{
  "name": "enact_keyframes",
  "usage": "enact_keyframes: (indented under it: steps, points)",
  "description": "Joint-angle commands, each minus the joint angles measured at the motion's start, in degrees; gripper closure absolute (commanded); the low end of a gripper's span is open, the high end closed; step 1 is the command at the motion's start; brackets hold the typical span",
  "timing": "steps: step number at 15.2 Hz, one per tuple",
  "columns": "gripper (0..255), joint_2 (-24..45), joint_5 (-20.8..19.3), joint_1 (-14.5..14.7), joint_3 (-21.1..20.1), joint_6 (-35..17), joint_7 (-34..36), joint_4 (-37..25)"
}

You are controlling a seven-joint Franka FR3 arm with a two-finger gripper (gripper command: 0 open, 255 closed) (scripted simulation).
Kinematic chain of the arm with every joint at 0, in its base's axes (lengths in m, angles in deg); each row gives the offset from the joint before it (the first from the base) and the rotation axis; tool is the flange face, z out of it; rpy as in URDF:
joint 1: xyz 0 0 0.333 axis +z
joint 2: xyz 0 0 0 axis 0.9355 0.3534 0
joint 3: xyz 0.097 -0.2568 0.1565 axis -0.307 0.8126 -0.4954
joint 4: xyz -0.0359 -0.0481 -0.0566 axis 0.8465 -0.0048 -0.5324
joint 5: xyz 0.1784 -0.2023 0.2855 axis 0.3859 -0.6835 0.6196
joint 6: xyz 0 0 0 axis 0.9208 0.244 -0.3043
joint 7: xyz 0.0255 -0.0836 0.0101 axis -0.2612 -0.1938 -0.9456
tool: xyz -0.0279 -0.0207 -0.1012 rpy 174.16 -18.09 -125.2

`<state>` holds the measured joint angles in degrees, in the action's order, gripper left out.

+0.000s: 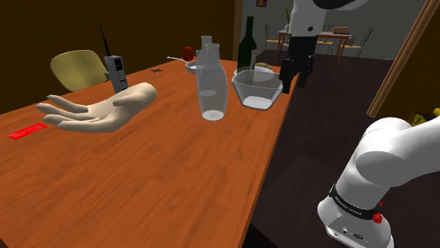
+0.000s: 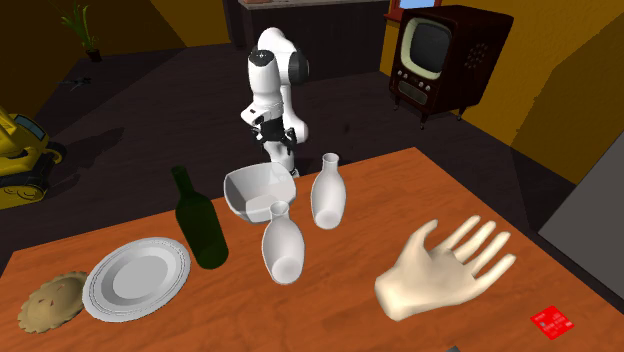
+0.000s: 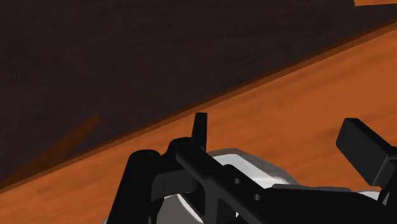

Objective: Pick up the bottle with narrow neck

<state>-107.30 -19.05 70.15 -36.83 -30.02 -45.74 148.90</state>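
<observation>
— Where is the dark green narrow-necked bottle [image 1: 247,44] standing?
— It's standing on the wooden worktop [image 1: 141,183], at twelve o'clock from the clear round bowl [image 1: 256,88] in the shoulder view.
— And the black fingers [image 1: 288,73]?
— They're hanging apart, gripping nothing, at two o'clock from that bowl.

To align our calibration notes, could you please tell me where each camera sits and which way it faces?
Shoulder view: beside the arm, which shows lower right, looking along the table to the bowl and gripper.
Second exterior view: across the table, facing the arm.
Wrist view: on the hand, looking down at the table edge; fingers apart.
All three share the bowl.
</observation>
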Motion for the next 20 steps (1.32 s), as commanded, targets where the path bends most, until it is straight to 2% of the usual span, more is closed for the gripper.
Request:
enact_keyframes:
  steps: [1,12,20]
  points:
    - [0,0.00,0.00,0.00,0.00,0.00,0.00,0.00]
    - [0,21.28,3.26,1.87,-7.73,4.16,9.45,-25.39]
    - [0,39.36,1.80,3.24,-12.85,11.60,17.18,-50.64]
